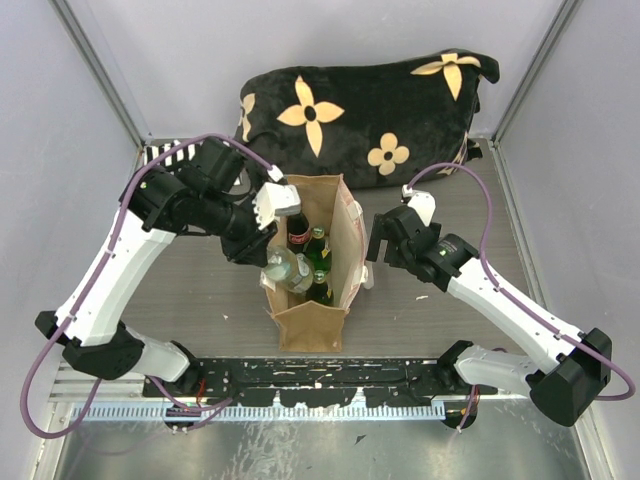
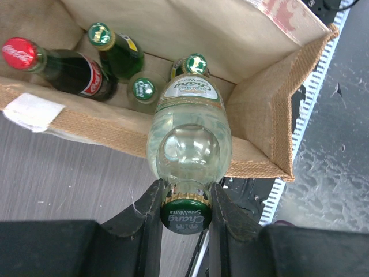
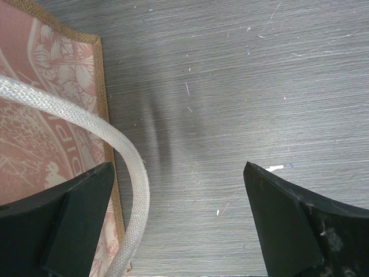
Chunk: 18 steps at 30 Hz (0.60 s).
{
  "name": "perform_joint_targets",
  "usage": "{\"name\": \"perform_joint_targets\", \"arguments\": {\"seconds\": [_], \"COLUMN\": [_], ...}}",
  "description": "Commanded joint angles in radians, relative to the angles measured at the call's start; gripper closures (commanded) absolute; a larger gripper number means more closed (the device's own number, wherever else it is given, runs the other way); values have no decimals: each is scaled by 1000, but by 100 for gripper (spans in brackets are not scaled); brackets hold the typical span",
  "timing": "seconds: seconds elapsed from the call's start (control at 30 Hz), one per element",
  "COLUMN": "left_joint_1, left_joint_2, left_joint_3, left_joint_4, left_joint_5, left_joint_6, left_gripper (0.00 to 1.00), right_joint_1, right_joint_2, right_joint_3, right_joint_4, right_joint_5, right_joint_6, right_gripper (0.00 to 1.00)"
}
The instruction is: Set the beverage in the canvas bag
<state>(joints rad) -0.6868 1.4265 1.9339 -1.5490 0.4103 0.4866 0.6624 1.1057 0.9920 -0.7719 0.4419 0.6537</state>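
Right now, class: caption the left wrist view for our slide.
Left claw holds a soda-water bottle by its cap at the open canvas bag, other bottles inside.

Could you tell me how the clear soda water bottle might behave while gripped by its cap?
The clear bottle looks full, so it is likely heavy. The left gripper holds only its capped neck, so it may swing or slip. It seems to be glass, so knocks against the bottles in the canvas bag could chip it.
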Motion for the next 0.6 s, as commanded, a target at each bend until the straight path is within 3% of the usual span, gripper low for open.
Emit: {"name": "perform_joint_targets", "arguments": {"seconds": [0.0, 0.23, 0.57], "left_joint_1": [-57, -141, -160], "left_joint_2": [-33, 1, 112], "left_joint_3": [-23, -60, -50], "left_joint_4": [-227, -228, -227], "left_joint_5": [3, -38, -47], "left_joint_6": [203, 203, 210], "left_gripper": [100, 100, 100], "right_joint_1": [-6, -6, -7], "right_joint_2": [-34, -72, -88], "right_joint_3": [0, -35, -48], "right_joint_4": [28, 24, 23], "right_joint_5": [6, 9, 9], "right_joint_6": [4, 19, 20], "right_gripper": [0, 0, 0]}}
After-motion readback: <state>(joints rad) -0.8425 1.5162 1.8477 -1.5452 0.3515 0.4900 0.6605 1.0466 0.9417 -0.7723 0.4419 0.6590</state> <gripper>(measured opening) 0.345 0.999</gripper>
